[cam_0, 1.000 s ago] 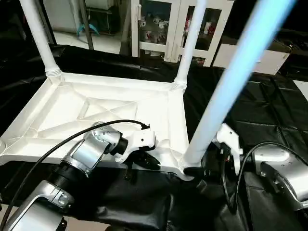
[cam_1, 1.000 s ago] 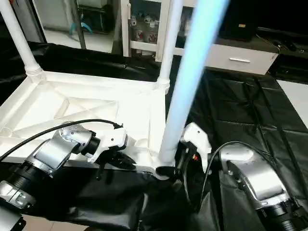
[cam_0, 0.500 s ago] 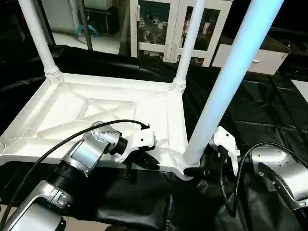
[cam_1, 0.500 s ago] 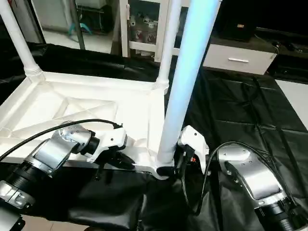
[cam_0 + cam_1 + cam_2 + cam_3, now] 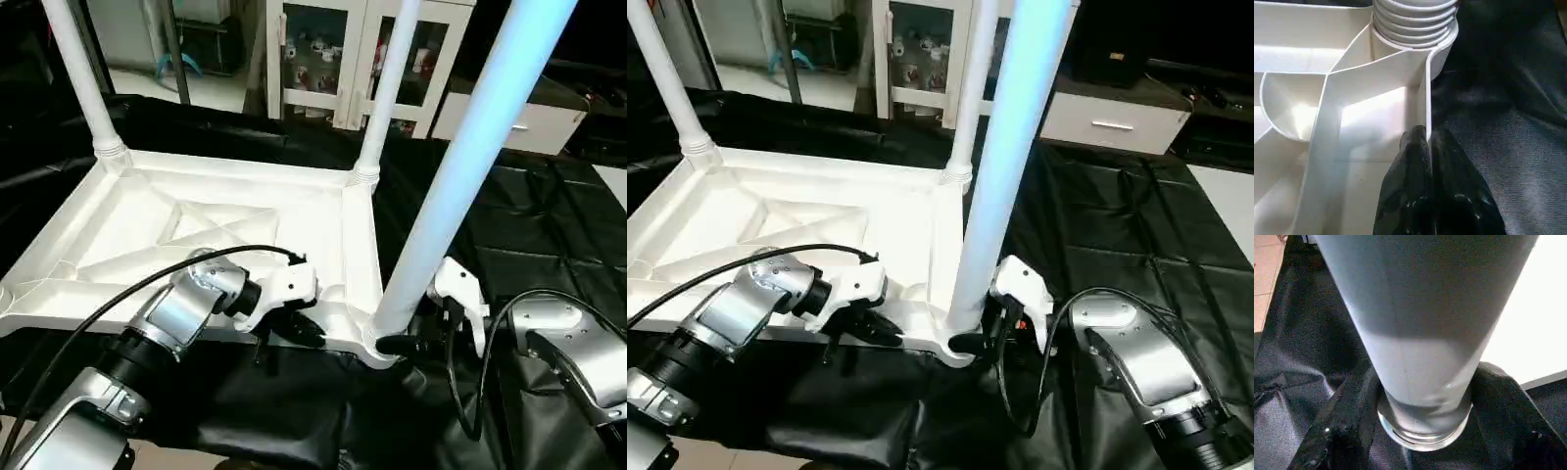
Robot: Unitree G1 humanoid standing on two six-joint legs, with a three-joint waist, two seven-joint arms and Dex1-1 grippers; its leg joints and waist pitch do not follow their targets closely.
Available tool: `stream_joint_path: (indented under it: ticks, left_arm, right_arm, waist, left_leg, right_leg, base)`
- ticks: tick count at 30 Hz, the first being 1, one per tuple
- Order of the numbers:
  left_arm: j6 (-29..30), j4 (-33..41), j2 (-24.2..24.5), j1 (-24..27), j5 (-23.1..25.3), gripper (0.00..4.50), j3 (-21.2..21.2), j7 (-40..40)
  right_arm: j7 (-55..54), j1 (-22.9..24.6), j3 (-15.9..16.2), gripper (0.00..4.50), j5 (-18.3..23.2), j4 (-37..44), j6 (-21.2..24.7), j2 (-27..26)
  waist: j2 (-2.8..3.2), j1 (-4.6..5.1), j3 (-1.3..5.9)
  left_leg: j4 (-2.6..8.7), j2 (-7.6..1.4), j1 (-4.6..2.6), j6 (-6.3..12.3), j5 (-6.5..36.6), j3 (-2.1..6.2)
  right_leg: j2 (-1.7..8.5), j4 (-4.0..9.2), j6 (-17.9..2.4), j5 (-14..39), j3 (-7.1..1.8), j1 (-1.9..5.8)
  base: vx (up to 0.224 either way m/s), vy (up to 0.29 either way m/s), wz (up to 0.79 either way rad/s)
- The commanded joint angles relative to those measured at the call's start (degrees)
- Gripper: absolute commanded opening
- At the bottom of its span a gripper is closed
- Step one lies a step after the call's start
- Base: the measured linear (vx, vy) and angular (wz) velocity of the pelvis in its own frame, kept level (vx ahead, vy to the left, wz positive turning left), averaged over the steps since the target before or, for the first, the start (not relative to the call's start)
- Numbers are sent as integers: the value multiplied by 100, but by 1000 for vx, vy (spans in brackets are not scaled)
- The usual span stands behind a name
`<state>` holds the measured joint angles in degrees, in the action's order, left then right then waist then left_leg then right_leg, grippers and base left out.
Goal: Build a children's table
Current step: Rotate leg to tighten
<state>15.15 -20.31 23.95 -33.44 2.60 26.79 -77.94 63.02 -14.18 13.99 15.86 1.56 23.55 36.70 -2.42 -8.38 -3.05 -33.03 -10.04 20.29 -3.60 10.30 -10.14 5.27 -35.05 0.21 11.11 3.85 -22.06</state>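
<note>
The white tabletop (image 5: 225, 220) lies upside down on black cloth, ribbed underside up. Three white legs stand in its corner sockets: far left (image 5: 83, 83), far right (image 5: 387, 83) and near right (image 5: 460, 166). My left gripper (image 5: 312, 333) is shut on the tabletop's near rim, and its black fingers (image 5: 1410, 161) pinch the thin wall just beside the near right socket (image 5: 1415, 22). My right gripper (image 5: 397, 345) sits at the base of the near right leg (image 5: 1425, 333), with one finger (image 5: 1347, 421) pressed against each side of the tube.
Black cloth (image 5: 529, 225) covers the work surface around the tabletop. A white glass-door cabinet (image 5: 313, 49) and a low white drawer unit (image 5: 544, 122) stand behind it. My left forearm's cable (image 5: 147, 284) arcs over the tabletop's near edge.
My right gripper's fingers have closed in around the base of the near right leg. The left gripper keeps its hold on the rim. The leg has tilted slightly to the left, and the tabletop has hardly moved.
</note>
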Motion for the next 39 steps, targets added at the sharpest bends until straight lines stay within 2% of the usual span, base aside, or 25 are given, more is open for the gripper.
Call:
stream_joint_path:
  ticks: [1,6,10,11,14,15,16,18,21,22,23,25,26,27,28,30,31,32,33,34,35,36,37,38,39]
  left_arm:
    - [48,-47,-55,76,154,0,277,-33]
    - [-52,-180,-168,42,203,0,174,290]
    - [-94,-486,-515,-77,133,0,-120,928]
    - [-94,-486,-515,-77,133,0,-120,928]
    - [-28,-691,-720,-155,121,0,-247,1279]
    - [-26,-700,-728,-159,121,0,-251,1293]
    - [54,-941,-934,-258,153,0,-345,1691]
    - [62,-1106,-1072,-331,215,0,-402,1992]
    - [96,-1355,-1343,-462,336,0,-510,2520]
    - [130,-1547,-1560,-576,403,0,-593,2925]
    - [141,-1607,-1631,-615,417,0,-613,3050]
    - [136,-1705,-1738,-676,428,0,-623,3196]
    - [125,-1785,-1798,-716,443,0,-636,3294]
    - [123,-1795,-1806,-722,446,0,-637,3306]
    - [112,-1848,-1842,-749,461,0,-640,3366]
    - [86,-1920,-1890,-785,488,0,-646,3448]
    - [68,-1976,-1939,-812,505,0,-665,3525]
    - [45,-2019,-1970,-830,531,0,-676,3570]
    - [18,-2030,-1970,-830,555,0,-669,3569]
    - [-5,-2060,-1973,-836,573,0,-670,3581]
    - [-31,-2079,-1949,-827,593,0,-665,3580]
    - [-31,-2079,-1949,-827,593,0,-665,3580]
    - [-47,-2091,-1919,-816,601,0,-656,3567]
    - [-53,-2094,-1901,-807,606,0,-650,3561]
    - [-53,-2094,-1901,-807,606,0,-650,3561]
  right_arm:
    - [223,26,257,246,-150,3,-6,82]
    - [-112,47,113,246,-150,-176,-51,-161]
    - [-1139,-85,-142,246,-320,-773,51,-730]
    - [-1139,-85,-142,246,-320,-773,51,-730]
    - [-1773,-150,-256,245,-370,-1056,332,-1124]
    - [-1798,-153,-261,245,-370,-1065,345,-1141]
    - [-2477,-212,-337,245,-499,-1301,522,-1581]
    - [-3084,-294,-416,245,-678,-1556,607,-1938]
    - [-4224,-477,-570,245,-998,-2073,616,-2494]
    - [-5065,-636,-713,245,-1164,-2475,519,-2876]
    - [-5344,-698,-765,245,-1202,-2624,451,-3015]
    - [-5785,-817,-914,243,-1171,-2901,299,-3271]
    - [-6043,-896,-1004,243,-1169,-3063,216,-3410]
    - [-6080,-908,-1019,237,-1169,-3086,202,-3429]
    - [-6267,-966,-1089,234,-1171,-3199,130,-3525]
    - [-6451,-1069,-1125,233,-1223,-3376,18,-3625]
    - [-6627,-1171,-1201,232,-1222,-3534,-92,-3730]
    - [-6684,-1296,-1335,231,-1108,-3654,-371,-3866]
    - [-6597,-1386,-1425,231,-983,-3683,-601,-3957]
    - [-6536,-1454,-1493,231,-916,-3710,-776,-4026]
    - [-6385,-1497,-1494,231,-899,-3655,-1029,-4037]
    - [-6385,-1497,-1494,231,-899,-3655,-1029,-4037]
    - [-6113,-1501,-1437,231,-874,-3584,-1239,-3997]
    - [-5936,-1497,-1394,231,-859,-3538,-1379,-3967]
    - [-5936,-1497,-1394,231,-859,-3538,-1379,-3967]
  waist:
    - [-5,8,326]
    - [-5,12,322]
    - [-1,36,283]
    - [-4,58,265]
    - [-8,126,269]
    - [-8,155,264]
    - [9,180,264]
    - [16,255,265]
    - [62,381,275]
    - [111,422,257]
    - [128,465,255]
    - [183,496,246]
    - [238,554,219]
    - [238,554,219]
    - [253,535,217]
    - [200,539,187]
    - [194,553,159]
    - [264,495,161]
    - [326,227,76]
    - [270,-179,237]
    - [-427,115,417]
    - [-427,115,417]
    - [-132,-113,330]
    - [-175,-114,355]
    - [35,-162,487]
  left_leg:
    - [414,-349,-69,75,1464,111]
    - [412,-343,-61,83,1463,109]
    - [443,-329,-103,-92,1994,140]
    - [445,-318,-131,-148,2177,151]
    - [484,-316,-85,-250,2436,226]
    - [484,-314,-101,-253,2559,236]
    - [479,-311,-116,-266,2647,244]
    - [484,-293,-130,-330,2800,263]
    - [539,-309,-84,-441,3110,352]
    - [557,-315,-118,-469,3339,359]
    - [576,-316,-144,-522,3657,397]
    - [614,-332,-170,-556,4000,432]
    - [743,-390,-142,-581,4558,456]
    - [743,-390,-142,-581,4558,456]
    - [858,-409,-130,-578,4827,378]
    - [769,-324,-248,-557,4790,313]
    - [723,-295,-308,-535,4760,313]
    - [1033,-416,21,-407,4821,238]
    - [1570,-571,721,-487,5433,83]
    - [1319,-317,525,-292,4831,-424]
    - [166,-247,-419,-314,2617,-101]
    - [166,-247,-419,-314,2617,-101]
    - [-301,-87,148,119,549,337]
    - [-49,-175,372,28,216,340]
    - [222,-295,160,-293,-447,335]
  right_leg:
    - [407,432,-1229,1285,-289,214]
    - [407,432,-1246,1264,-289,212]
    - [437,555,-987,2337,-271,177]
    - [434,603,-891,2665,-252,140]
    - [447,640,-617,3143,-204,169]
    - [451,672,-542,3269,-195,145]
    - [453,690,-534,3286,-195,124]
    - [437,715,-523,3358,-154,104]
    - [452,745,-418,3328,-59,183]
    - [434,767,-443,3228,-13,170]
    - [431,805,-426,3212,57,176]
    - [414,807,-402,3131,123,210]
    - [342,711,-435,2691,168,277]
    - [342,711,-435,2691,168,277]
    - [278,562,-518,2390,134,282]
    - [316,724,-466,2946,136,150]
    - [328,859,-359,3335,221,112]
    - [173,368,-173,3242,398,526]
    - [-12,-815,-240,2377,311,960]
    - [-173,-723,-261,1341,199,617]
    - [481,306,255,4255,-379,-80]
    - [481,306,255,4255,-379,-80]
    - [1000,699,-148,5063,-821,241]
    - [799,477,-200,3976,-584,426]
    - [383,154,-405,1226,-260,327]
  base:
    - [0,0,0]
    - [0,0,0]
    - [0,0,0]
    - [0,0,0]
    - [-52,12,-7]
    - [0,0,0]
    - [0,0,0]
    - [0,0,0]
    - [-12,16,-6]
    - [-36,47,-18]
    - [0,0,0]
    - [0,0,0]
    - [0,0,0]
    - [0,0,0]
    - [0,0,0]
    - [0,0,0]
    - [0,0,0]
    - [0,0,0]
    - [-79,-44,9]
    - [-79,-44,9]
    - [1,-166,12]
    - [82,-217,0]
    - [82,-217,0]
    - [98,-88,-25]
    - [111,-3,-14]
